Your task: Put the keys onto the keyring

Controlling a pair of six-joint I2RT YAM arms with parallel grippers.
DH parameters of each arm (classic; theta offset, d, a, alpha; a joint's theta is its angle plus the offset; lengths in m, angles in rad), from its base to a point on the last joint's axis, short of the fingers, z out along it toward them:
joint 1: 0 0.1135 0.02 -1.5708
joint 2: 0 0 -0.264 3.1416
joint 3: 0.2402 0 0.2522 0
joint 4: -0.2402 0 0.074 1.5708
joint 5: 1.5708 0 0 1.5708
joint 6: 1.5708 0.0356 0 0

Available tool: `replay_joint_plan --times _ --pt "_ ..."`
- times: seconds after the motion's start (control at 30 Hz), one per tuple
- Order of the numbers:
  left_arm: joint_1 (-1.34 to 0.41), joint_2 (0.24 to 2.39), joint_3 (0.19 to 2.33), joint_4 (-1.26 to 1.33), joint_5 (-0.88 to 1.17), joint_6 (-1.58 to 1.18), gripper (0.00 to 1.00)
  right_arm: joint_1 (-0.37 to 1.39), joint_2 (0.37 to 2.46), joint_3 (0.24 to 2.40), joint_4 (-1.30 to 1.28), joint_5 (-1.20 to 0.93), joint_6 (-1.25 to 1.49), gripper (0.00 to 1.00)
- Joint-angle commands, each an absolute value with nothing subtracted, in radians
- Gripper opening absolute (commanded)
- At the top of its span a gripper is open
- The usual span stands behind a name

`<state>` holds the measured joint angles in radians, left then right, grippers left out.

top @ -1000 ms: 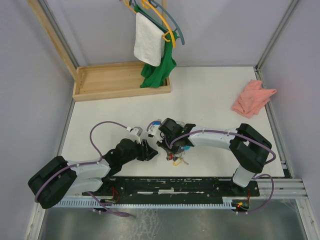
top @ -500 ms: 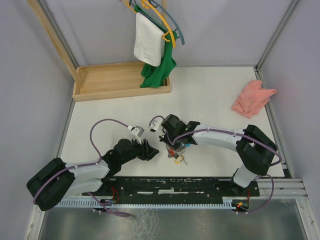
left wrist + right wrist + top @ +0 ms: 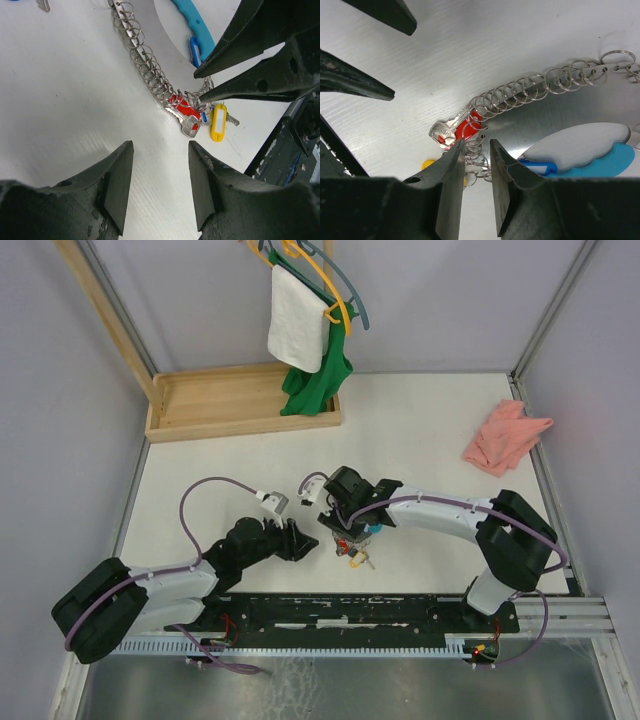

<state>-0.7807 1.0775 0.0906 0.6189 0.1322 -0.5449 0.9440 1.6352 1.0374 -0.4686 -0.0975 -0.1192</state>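
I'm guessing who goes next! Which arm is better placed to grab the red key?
Probably right: the right gripper sits with its tips at the red key; the left gripper hangs open, farther back.

Bright even light, soft shadows, faint sheen on the white table (image 3: 65, 95), blurred near foreground.

No legible text, number, brand or sign in any view. White insert of the yellow tag (image 3: 218, 121) on the desk: blank as far as can be told. White insert of the blue tag (image 3: 540, 168): no lettering to make out. Red tag (image 3: 186, 106): half under rings, nothing readable.
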Motion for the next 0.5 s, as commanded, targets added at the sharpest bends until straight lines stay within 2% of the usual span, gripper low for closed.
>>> replay_joint_plan --times 0.0,0.47 --pt "-0.778 1.04 0.112 0.624 0.108 -0.492 0.55 0.961 1.615 1.043 -0.472 -0.142 -0.18 0.36" --pt "-0.778 1.017 0.1 0.606 0.096 -0.492 0.55 0.971 1.685 1.046 -0.471 -0.111 -0.209 0.39"
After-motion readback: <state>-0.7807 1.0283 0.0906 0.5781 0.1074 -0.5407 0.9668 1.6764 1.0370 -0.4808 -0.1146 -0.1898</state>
